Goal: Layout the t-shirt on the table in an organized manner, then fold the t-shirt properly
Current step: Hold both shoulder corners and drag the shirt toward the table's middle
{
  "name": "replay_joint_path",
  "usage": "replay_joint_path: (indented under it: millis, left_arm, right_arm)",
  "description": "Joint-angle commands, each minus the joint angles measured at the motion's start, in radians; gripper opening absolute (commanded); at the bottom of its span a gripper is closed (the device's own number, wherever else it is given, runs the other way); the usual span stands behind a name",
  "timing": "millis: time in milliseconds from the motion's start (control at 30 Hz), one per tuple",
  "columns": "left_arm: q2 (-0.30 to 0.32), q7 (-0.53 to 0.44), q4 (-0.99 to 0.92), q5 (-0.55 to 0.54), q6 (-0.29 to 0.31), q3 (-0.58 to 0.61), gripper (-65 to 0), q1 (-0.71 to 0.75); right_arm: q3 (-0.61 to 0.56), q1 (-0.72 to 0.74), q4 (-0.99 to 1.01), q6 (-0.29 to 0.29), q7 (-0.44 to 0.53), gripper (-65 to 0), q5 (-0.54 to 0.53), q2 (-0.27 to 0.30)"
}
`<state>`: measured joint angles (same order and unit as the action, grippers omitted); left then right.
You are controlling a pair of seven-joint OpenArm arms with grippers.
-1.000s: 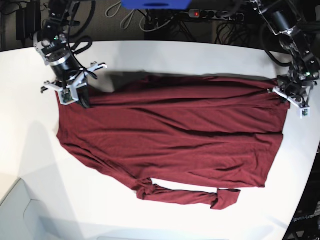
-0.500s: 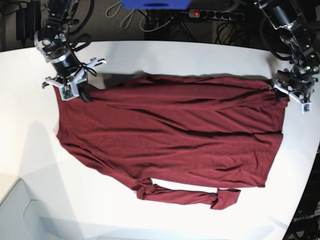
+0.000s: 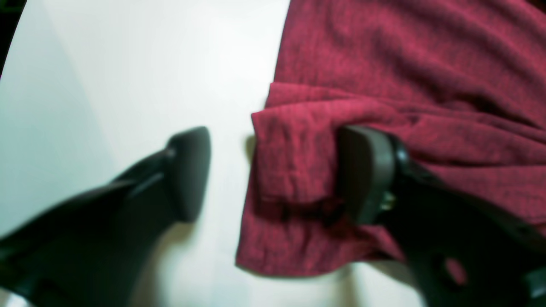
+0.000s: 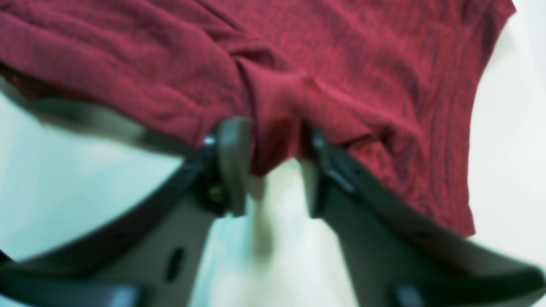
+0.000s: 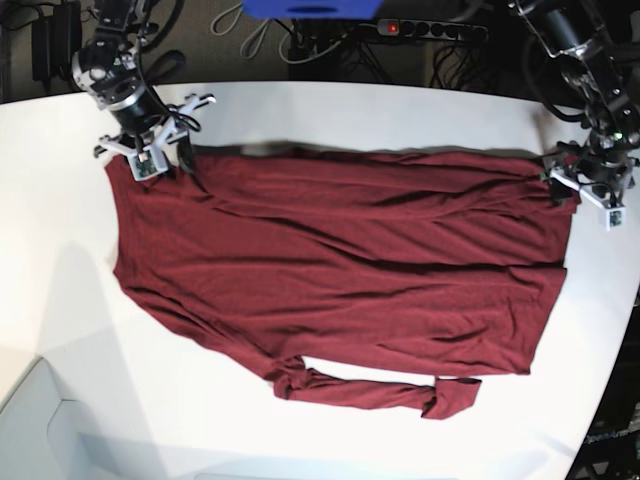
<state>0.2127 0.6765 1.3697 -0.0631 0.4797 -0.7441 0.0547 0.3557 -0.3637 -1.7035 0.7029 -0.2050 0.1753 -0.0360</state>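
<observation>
Bright even overhead light, glossy table (image 5: 330, 110) glare, soft shadows, both wrist views blurred

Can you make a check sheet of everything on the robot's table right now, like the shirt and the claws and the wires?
Surface: white table, glossy, curved edge.
Job's things: maroon t-shirt spread out flat, still wrinkled, one long sleeve lying along its near edge.
Clutter: nothing seen on the table.
Grippers: left gripper open, shirt corner lying between its fingers; right gripper open, a cloth fold between its fingers.
Cables: tangled behind the table, with a power strip.
Surroundings: dark floor, blue object at the back.
</observation>
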Motion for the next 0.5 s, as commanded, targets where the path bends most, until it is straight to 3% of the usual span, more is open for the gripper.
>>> replay_joint_path:
  millis: [0,100,333,467]
  left_arm:
    - [0.017,-0.022,0.040,-0.010,0.003,-0.002,-9.0,-0.009]
    - [0.015,-0.022,0.067,-0.010,0.003,-0.002,0.0,-0.005]
    - [-0.012,-0.022,0.098,-0.017,0.003,-0.002,0.0,0.032]
    - [-0.026,-0.031,0.109,-0.093,0.003,-0.004,0.0,0.083]
  right_arm:
    - [0.001,-0.001,-0.020,-0.005,0.028,-39.2,-0.020,0.002]
    - [0.003,-0.004,-0.042,-0.005,0.028,-34.9,-0.020,0.000]
    - [0.003,-0.022,-0.094,-0.005,0.028,-34.7,-0.021,-0.005]
    - [0.003,-0.024,-0.102,-0.005,0.028,-34.7,-0.021,-0.006]
